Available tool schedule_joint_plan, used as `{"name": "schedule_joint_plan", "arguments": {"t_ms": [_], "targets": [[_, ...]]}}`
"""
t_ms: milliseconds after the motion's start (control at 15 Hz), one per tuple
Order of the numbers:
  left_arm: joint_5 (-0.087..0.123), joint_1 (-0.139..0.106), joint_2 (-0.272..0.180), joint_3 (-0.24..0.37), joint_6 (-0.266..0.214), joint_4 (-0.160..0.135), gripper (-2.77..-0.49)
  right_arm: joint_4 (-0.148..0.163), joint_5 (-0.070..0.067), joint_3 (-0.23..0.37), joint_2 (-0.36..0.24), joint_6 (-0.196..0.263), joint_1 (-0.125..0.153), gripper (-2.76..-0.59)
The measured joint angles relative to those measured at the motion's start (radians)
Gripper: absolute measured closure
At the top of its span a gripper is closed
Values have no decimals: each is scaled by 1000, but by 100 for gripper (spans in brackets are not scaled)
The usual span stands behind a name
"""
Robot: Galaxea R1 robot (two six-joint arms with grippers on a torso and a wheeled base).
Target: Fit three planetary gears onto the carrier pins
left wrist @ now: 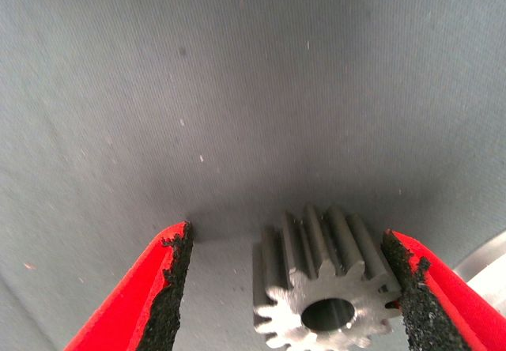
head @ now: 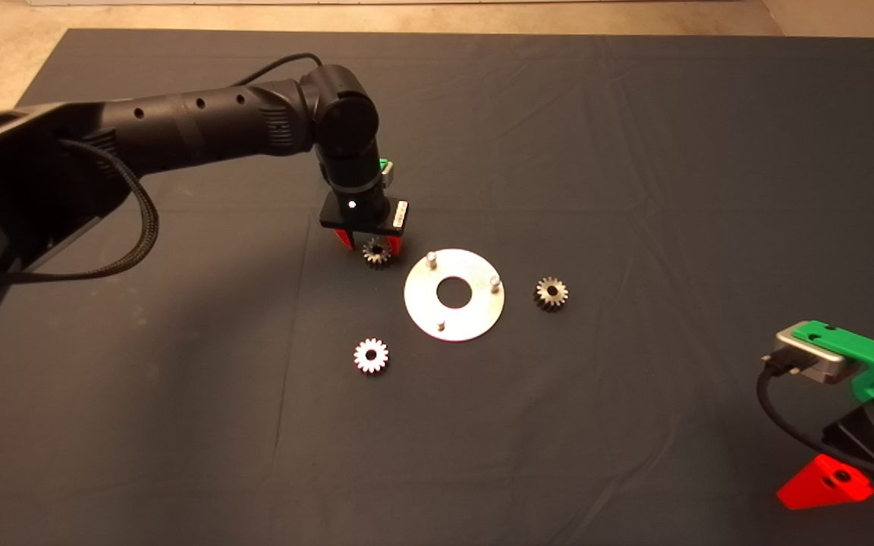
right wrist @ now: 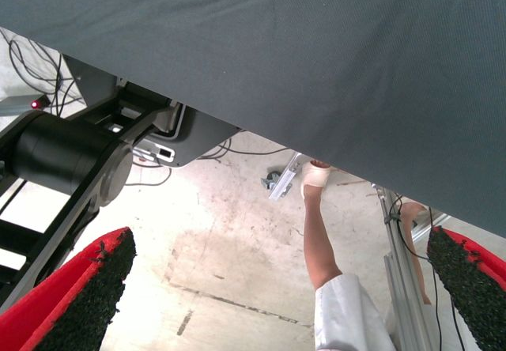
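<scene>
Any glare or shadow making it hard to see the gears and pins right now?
Head view: the disc glares bright, yet its three pins still stand out; the left arm throws a broad shadow over the mat on its side. Left wrist view: the gear between the left gripper fingers is sharp, lit on its face.

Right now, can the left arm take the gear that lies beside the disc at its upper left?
Probably yes. The left gripper is open and already straddles that gear; one pad touches its teeth, the other stands apart. Nothing lies between them, and the disc sits just beside.
</scene>
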Motion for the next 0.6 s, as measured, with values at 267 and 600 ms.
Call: {"name": "schedule_joint_plan", "arguments": {"t_ms": [267, 600], "targets": [[1, 0, 0, 9, -32, -13, -166, 0, 0, 0, 0, 0, 0, -275], [0, 1, 0, 9, -40, -14, -151, 0, 0, 0, 0, 0, 0, -275]]}}
